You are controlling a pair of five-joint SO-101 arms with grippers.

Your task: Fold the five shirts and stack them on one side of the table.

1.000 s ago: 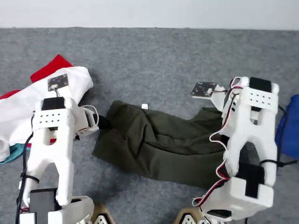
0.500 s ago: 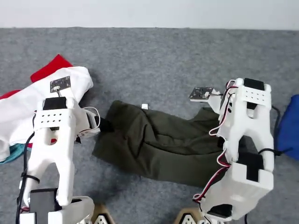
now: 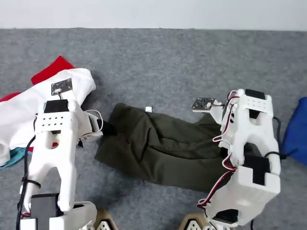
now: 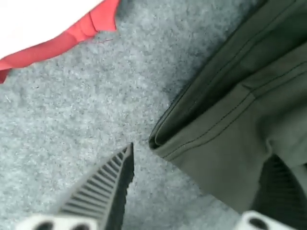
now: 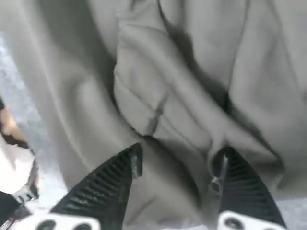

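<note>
While looking outward from the near edge: two white arms side by side, left arm (image 3: 53, 143) and right arm (image 3: 249, 148), both bent over the grey worktop (image 3: 163, 57). Between them, crumpled across the middle, an olive shirt (image 3: 163, 153), partly folded, with a small white tag (image 3: 148, 109) near its far left corner.

Left jaws apart, low at that shirt's left edge: one ribbed finger (image 4: 103, 191) over bare worktop, the other over the cloth, a doubled hem between them, nothing pinched. Right jaws apart too, down over the shirt's right part, ribbed fingers (image 5: 103, 187) on either side of a ridge of folds; touching the cloth or not, cannot tell.

Left of the left arm and partly under it, a white shirt (image 3: 29, 110) in a loose heap, lying over a red shirt (image 3: 50, 69) with a corner poking out at the far side. Teal shirt (image 3: 9, 159) peeking from beneath at the near left. At the right edge, past the right arm, a blue shirt (image 3: 295, 129), cut off by the frame. Farther back, bare worktop up to a pale wall (image 3: 153, 13).
</note>
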